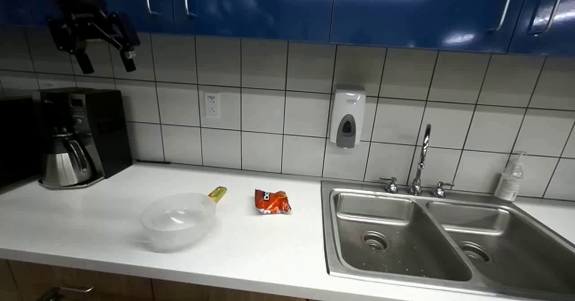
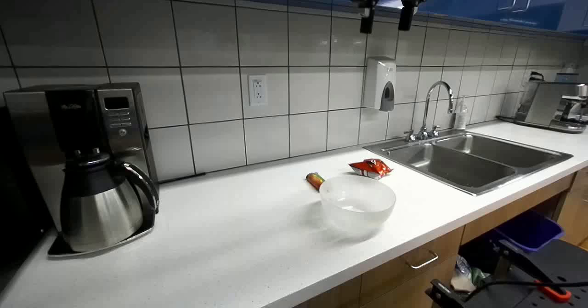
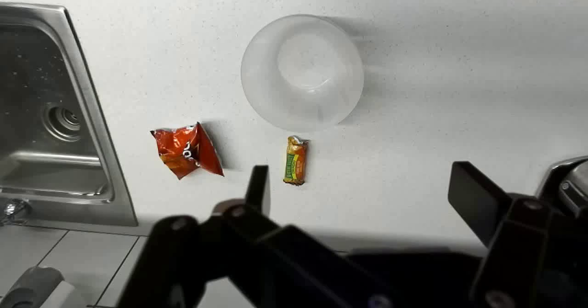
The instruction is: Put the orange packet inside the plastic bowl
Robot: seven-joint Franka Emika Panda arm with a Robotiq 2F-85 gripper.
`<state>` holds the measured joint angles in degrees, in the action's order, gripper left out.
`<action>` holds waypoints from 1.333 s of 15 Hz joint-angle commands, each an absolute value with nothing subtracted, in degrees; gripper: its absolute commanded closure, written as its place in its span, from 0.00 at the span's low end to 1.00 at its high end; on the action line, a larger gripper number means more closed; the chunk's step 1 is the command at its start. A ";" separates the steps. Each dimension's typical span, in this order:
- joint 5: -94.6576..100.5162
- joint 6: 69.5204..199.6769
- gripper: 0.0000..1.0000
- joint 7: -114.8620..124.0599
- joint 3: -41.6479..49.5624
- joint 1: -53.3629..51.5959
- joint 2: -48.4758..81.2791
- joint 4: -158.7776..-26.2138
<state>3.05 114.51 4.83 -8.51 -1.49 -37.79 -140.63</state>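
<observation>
The orange packet, a crinkly red-orange snack bag, lies on the white counter in both exterior views (image 1: 272, 202) (image 2: 371, 168) and at the left in the wrist view (image 3: 183, 151). The round translucent plastic bowl stands upright on the counter in both exterior views (image 1: 167, 238) (image 2: 356, 218). In the wrist view the bowl (image 3: 259, 78) is at the top middle and looks empty. My gripper is high above the counter in both exterior views (image 1: 107, 65) (image 2: 386, 25). In the wrist view its fingers (image 3: 360, 170) are wide apart with nothing between them.
A small yellow-green bar wrapper (image 1: 218, 193) lies right beside the bowl, on the wall side. A double steel sink (image 1: 328, 238) is beyond the packet. A coffee maker (image 2: 124, 128) with a steel carafe stands at the opposite end. Blue cabinets (image 1: 251, 9) hang above the counter.
</observation>
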 commanded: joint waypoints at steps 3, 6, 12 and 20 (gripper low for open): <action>3.55 114.39 0.00 5.26 -7.89 -2.29 -37.66 -140.53; 3.55 114.39 0.00 5.26 -7.89 -2.29 -37.66 -140.53; 3.74 115.79 0.00 6.55 -7.54 -1.40 -37.39 -141.92; 3.64 120.66 0.00 7.95 -4.35 0.66 -34.31 -145.05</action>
<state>3.05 117.08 6.24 -5.01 -0.52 -35.54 -143.79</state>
